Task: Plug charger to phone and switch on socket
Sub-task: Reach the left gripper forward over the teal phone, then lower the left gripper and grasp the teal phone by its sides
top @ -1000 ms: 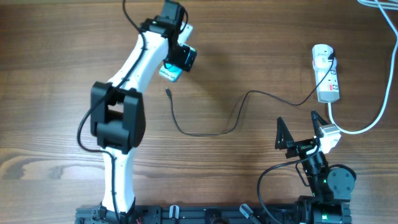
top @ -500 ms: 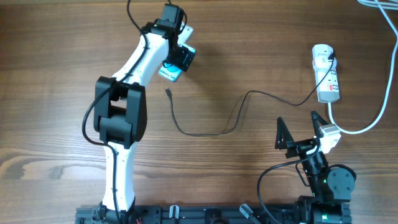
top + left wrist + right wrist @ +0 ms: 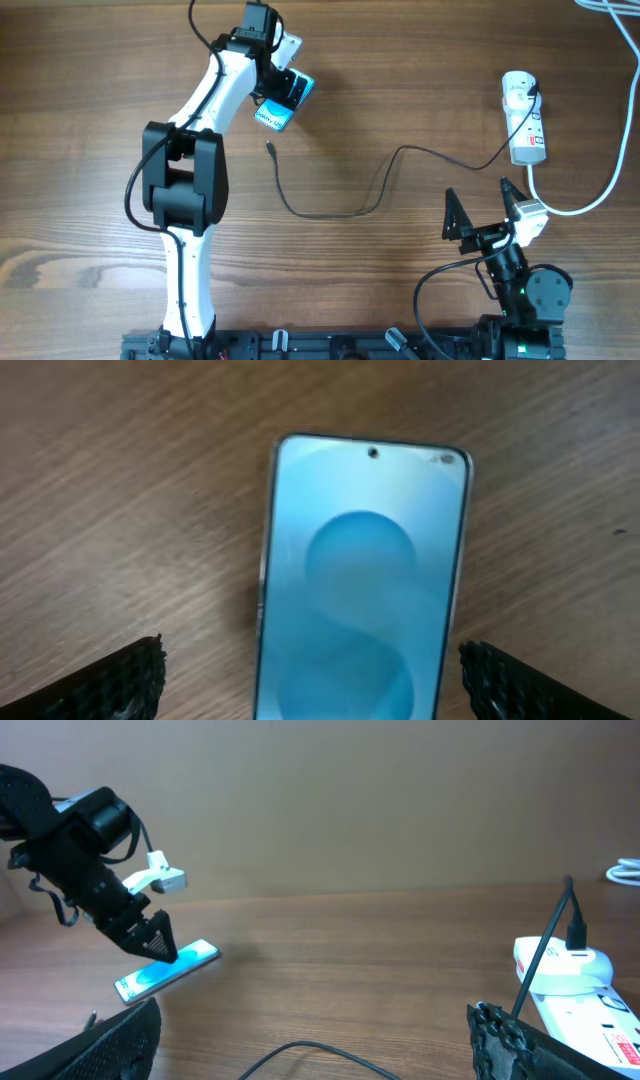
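Overhead, the left gripper [image 3: 284, 93] hangs wide open over the phone [image 3: 272, 115], holding nothing; a crooked squeeze could skid it away from the charger [image 3: 271, 149].

We see a left arm [image 3: 215, 95] of smooth white tubular links joined by boxy black joint housings [image 3: 182, 190]. A thin black cable [image 3: 128, 205] loops off its left side, and a small white bracket [image 3: 288, 45] sits at the wrist. The left gripper [image 3: 150, 938] has black fingers [image 3: 112, 682] with a rough, knurled surface. At the near right, the right arm [image 3: 545, 290] is mostly black, with a round housing, a tiny green light [image 3: 520, 291] and a white wrist block [image 3: 531, 216]. The right gripper [image 3: 477, 192] has two triangular black fingers [image 3: 456, 218]. Another black cable [image 3: 420, 288] curls to its left.
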Tool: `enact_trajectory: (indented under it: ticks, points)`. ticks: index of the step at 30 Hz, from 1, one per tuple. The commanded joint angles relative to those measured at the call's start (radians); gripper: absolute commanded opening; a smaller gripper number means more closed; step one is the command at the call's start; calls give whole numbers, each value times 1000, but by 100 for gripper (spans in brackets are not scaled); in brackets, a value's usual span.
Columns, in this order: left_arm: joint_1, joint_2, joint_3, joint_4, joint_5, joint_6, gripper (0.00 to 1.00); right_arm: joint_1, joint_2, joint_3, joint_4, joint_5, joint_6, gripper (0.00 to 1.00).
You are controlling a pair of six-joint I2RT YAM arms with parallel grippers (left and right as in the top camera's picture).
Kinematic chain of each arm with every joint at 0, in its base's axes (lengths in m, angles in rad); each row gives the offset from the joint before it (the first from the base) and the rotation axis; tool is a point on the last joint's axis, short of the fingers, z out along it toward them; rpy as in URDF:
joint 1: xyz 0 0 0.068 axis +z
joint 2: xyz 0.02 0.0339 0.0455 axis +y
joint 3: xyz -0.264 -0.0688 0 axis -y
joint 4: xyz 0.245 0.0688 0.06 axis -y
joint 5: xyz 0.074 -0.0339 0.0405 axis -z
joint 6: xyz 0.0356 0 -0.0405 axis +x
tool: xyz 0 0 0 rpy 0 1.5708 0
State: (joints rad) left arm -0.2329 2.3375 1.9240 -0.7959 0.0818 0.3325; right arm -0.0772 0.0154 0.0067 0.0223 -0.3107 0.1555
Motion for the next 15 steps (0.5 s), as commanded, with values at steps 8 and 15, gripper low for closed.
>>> enact_trajectory:
  ticks: [8, 15]
  points:
    - [-7, 48, 23, -16, -31, 38, 100, 2, -11, -2, 2, -1, 2, 100]
    - [-20, 75, 23, -24, -31, 38, 100, 2, -11, -2, 2, -1, 2, 100]
